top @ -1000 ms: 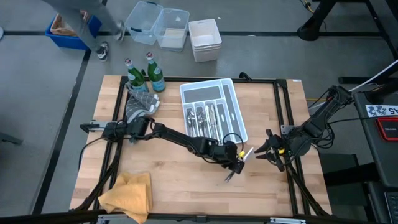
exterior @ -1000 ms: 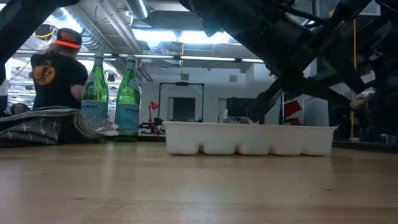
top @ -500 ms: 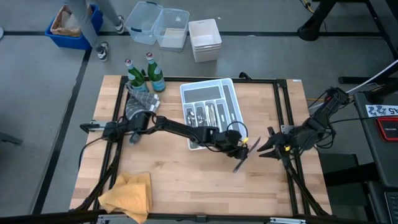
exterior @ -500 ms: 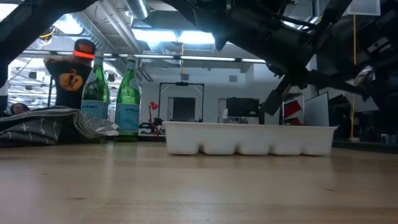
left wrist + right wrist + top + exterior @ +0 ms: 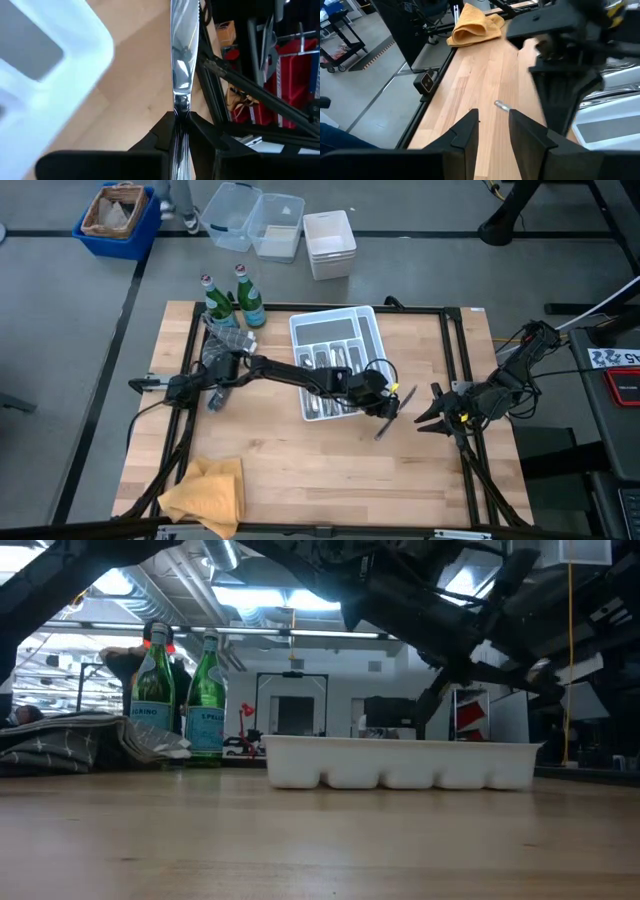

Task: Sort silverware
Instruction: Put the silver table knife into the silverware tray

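— Left wrist view: status of left fingers (image 5: 181,131)?
— Clamped on a knife (image 5: 183,60), held above the tabletop (image 5: 420,470) beside the white tray (image 5: 380,350).
— Right fingers (image 5: 492,131)?
— Parted, holding nothing, near the tabletop's right edge.

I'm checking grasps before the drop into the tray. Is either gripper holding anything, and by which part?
The left gripper pinches a knife by its middle. The right gripper is open and empty.

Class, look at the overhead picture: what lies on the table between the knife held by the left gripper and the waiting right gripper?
Nothing: in the high view only bare wood separates the knife from the right gripper.
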Available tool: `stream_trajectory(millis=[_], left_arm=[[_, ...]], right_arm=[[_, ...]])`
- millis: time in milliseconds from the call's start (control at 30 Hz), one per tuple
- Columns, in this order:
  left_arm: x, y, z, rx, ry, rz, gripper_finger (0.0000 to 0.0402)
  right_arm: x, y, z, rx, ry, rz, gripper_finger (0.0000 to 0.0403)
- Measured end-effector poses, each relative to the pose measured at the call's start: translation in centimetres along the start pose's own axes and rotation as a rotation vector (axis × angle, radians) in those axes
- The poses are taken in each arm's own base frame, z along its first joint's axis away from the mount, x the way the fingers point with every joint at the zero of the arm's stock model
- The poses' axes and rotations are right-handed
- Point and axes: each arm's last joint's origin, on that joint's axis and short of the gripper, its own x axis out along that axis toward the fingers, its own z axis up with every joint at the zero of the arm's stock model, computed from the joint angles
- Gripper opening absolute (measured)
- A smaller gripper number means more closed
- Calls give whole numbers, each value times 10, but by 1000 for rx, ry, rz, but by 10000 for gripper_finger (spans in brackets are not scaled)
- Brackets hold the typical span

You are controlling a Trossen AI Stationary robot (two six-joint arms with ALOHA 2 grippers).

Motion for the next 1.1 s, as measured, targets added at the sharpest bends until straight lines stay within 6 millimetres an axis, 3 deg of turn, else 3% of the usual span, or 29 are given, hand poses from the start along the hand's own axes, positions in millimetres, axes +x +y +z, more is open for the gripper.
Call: stream_trajectory(millis=[167,300,533,733,1100], left_arm=[[-26,-4,14,47,-7,126,33],[-58,-12,22,97,-54,275,33],[-95,-2,18,57,-94,624,33],[-97,11,18,-31,-186,765,33],[-85,48,15,-330,-360,787,33]], right_arm=[[0,0,0,0,1,0,111],[0,0,-1,-3,6,-3,111],[0,-1,-1,-7,12,-7,111],[0,-1,-2,-11,20,-12,111],[0,-2,-3,-33,28,-18,111]])
